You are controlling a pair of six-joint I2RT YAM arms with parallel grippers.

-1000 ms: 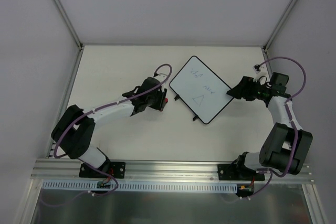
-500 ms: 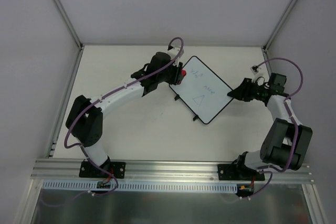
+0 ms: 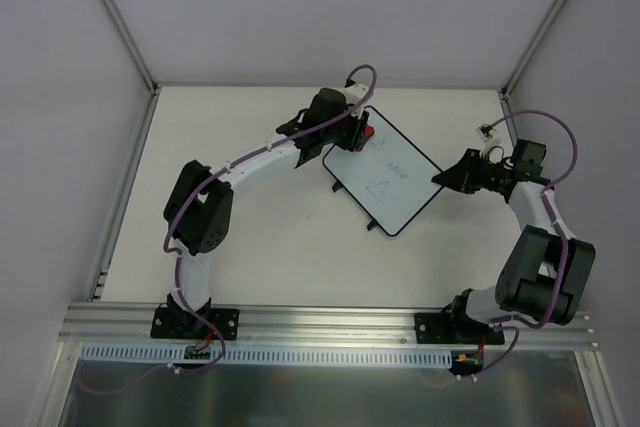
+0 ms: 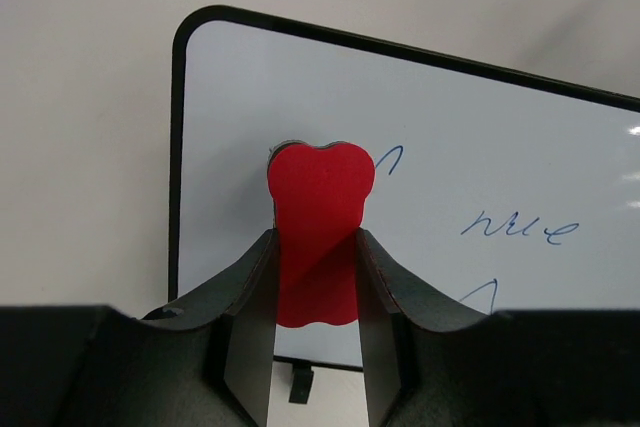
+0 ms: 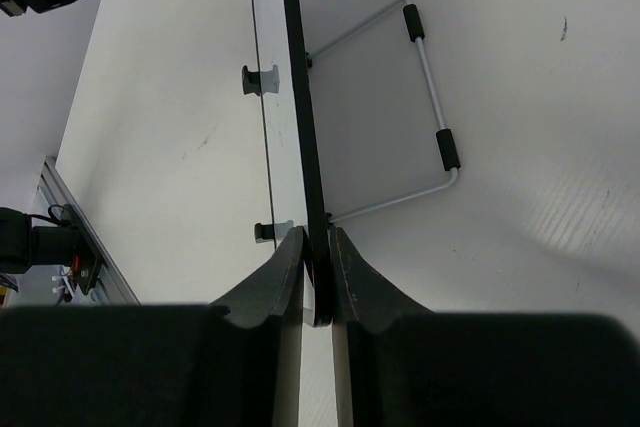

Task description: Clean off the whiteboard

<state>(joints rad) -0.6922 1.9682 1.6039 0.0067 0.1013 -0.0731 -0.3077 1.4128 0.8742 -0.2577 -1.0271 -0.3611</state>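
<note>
The whiteboard (image 3: 392, 160) lies turned like a diamond on the table, with blue marker scribbles and a triangle (image 3: 377, 188) on it. My left gripper (image 3: 360, 135) is over the board's far left corner, shut on a small red eraser (image 3: 368, 134). In the left wrist view the eraser (image 4: 320, 197) stands between the fingers (image 4: 252, 297), its end against the whiteboard (image 4: 480, 127) just left of the blue writing (image 4: 520, 229). My right gripper (image 3: 441, 179) is shut on the board's right corner. In the right wrist view its jaws pinch the whiteboard's black rim (image 5: 298, 97).
A wire stand (image 5: 430, 77) with black sleeves folds out under the board. Two small black feet (image 3: 373, 226) stick out on the board's near left edge. Enclosure walls stand left, right and behind, and an aluminium rail (image 3: 330, 322) runs along the near edge.
My left arm swung right and away from me, carrying the eraser from beside the board onto its far left corner. My right gripper closed on the board's right corner.
</note>
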